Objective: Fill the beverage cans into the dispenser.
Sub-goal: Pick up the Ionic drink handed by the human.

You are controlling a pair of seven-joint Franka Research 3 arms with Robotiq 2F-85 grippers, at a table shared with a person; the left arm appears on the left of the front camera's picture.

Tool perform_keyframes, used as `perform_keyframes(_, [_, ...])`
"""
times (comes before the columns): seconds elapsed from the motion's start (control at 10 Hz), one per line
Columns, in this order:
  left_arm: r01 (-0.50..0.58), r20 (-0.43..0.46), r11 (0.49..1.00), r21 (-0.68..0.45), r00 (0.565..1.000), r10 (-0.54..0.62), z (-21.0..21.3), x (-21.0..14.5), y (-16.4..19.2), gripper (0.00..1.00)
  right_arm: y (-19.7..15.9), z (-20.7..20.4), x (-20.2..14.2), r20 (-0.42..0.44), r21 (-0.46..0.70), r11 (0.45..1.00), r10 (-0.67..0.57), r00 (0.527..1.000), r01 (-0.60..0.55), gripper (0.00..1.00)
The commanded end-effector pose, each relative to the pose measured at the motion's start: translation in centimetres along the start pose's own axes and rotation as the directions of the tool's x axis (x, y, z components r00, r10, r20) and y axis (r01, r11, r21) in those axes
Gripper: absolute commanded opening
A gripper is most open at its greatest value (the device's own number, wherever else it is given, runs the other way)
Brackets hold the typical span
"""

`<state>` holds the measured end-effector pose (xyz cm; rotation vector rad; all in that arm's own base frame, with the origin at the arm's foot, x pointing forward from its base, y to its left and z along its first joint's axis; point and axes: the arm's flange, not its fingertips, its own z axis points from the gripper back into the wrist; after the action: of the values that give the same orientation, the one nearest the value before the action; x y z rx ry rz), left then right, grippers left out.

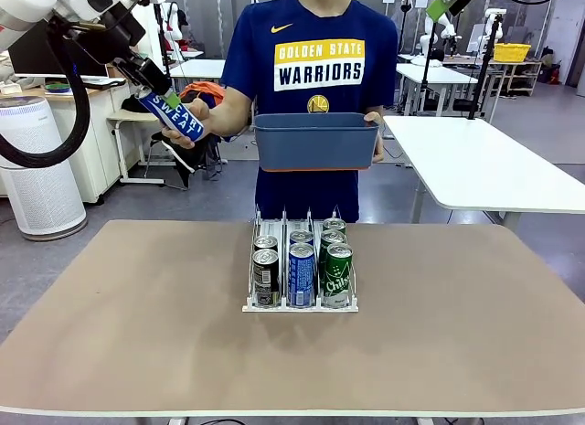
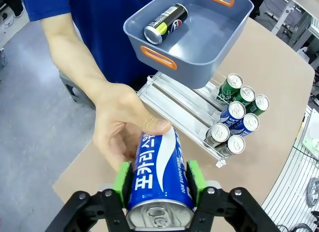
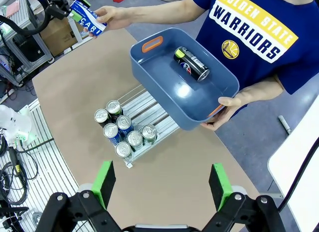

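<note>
A blue can with white lettering [image 1: 174, 117] hangs tilted over the table's far left, with my left gripper [image 1: 157, 89] shut on it. The person's hand [image 1: 196, 128] still holds its other end. In the left wrist view the green pads [image 2: 122, 178] press both sides of this blue can [image 2: 159, 167], with the hand [image 2: 119, 132] behind it. The dispenser [image 1: 300, 307] stands mid-table with several cans in it: black [image 1: 266, 270] in the left lane, blue [image 1: 301, 268] in the middle, green [image 1: 337, 268] on the right. My right gripper [image 3: 162, 184] is open, high above the table.
With the other hand the person holds a blue-grey bin [image 1: 315, 142] above the table's far edge. One black can [image 3: 192, 63] lies inside it. The rear halves of the dispenser's lanes [image 2: 174, 105] are bare. A white table [image 1: 484, 164] stands at the far right.
</note>
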<state>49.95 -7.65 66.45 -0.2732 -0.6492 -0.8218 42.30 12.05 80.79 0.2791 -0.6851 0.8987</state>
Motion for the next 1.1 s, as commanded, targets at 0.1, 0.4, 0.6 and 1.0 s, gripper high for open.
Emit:
perform_keyframes(0.1, [-0.022, -0.029, 1.000, 0.006, 0.999, 0.023, 0.47, -0.60, -0.64, 0.00, 0.03, 0.02, -0.03, 0.001, 0.002, 1.000, 0.000, 1.000, 0.000, 1.00])
perform_keyframes(0.4, [-0.019, -0.037, 1.000, 0.000, 0.999, 0.019, 0.59, -0.72, -0.58, 0.00, 0.03, 0.02, -0.03, 0.001, 0.002, 1.000, 0.000, 1.000, 0.000, 1.00])
perform_keyframes(0.6, [-0.016, -0.042, 1.000, 0.001, 0.999, 0.016, 0.43, -0.59, -0.74, 0.00, 0.03, 0.02, -0.03, 0.001, 0.002, 1.000, 0.000, 1.000, 0.000, 1.00])
perform_keyframes(1.0, [0.003, -0.064, 1.000, 0.006, 0.998, -0.003, 0.54, -0.69, -0.78, 0.00, 0.03, 0.02, -0.03, 0.001, 0.002, 1.000, 0.000, 1.000, 0.000, 1.00])
